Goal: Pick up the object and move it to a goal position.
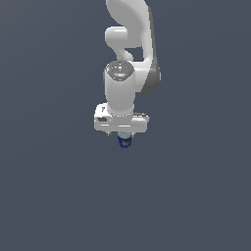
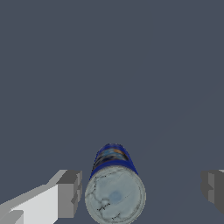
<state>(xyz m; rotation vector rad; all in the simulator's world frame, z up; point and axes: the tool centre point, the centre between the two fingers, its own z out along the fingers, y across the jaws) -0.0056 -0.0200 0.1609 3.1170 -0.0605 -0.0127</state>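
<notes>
Arm point(image 1: 128, 54): white casing, smooth, semi-gloss, looks like moulded plastic; soft highlights along upper centre of exterior view. Grey shiny cap on joint, centre frame, reflective.

Gripper point(image 2: 142, 192): white smooth body, plastic-like. Fingertips point(image 2: 70, 194) grey, matt, flat-faced, no sheen.

Object point(image 2: 114, 186): dark blue side wall w/ printed label bands, slight gloss, can-like. End face pale whitish-blue, mottled w/ crack-like veining, dull finish; material cannot be told.

Counter point(image 2: 109, 65): uniform dark slate-grey, matt, smooth, no texture or grain seen in either view.
</notes>
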